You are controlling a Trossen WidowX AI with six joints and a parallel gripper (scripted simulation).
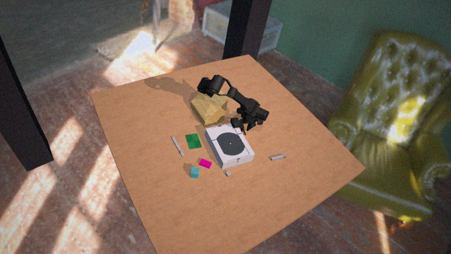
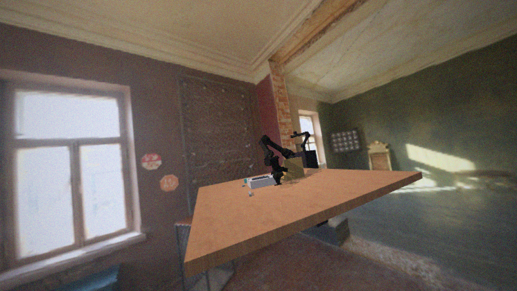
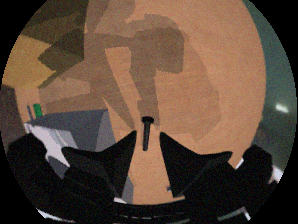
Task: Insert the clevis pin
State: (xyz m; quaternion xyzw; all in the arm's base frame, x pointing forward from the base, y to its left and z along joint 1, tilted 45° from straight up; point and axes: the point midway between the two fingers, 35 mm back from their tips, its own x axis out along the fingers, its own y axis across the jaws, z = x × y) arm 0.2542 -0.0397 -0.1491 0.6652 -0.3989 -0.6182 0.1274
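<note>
We have a wood-grain table (image 1: pixel 252 195) (image 2: pixel 289 202) (image 3: pixel 200 90); on it directly: white-topped tray (image 1: pixel 239 161) (image 2: pixel 260 183) (image 3: pixel 75 125), dark pin (image 3: pixel 146 134) beside it, tan block (image 1: pixel 210 109) (image 2: pixel 294 168) (image 3: pixel 25 60), green square (image 1: pixel 193 141), magenta and cyan blocks, grey bars.

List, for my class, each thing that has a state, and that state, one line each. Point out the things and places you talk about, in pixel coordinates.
gripper (image 1: pixel 245 132) (image 2: pixel 277 183) (image 3: pixel 148 133): partly open, holding nothing
pin (image 3: pixel 146 134): lying on the table, unheld
disc (image 1: pixel 227 148): flat in the tray, unpinned
tray (image 1: pixel 239 162) (image 2: pixel 260 183): upright on the table

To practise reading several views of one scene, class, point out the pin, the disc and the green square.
Pin (image 3: pixel 146 136): wrist view, on its shank.
Disc (image 1: pixel 224 148): top view, on its dark face.
Green square (image 1: pixel 193 141) (image 3: pixel 38 111): top and wrist views, on its flat face.
</note>
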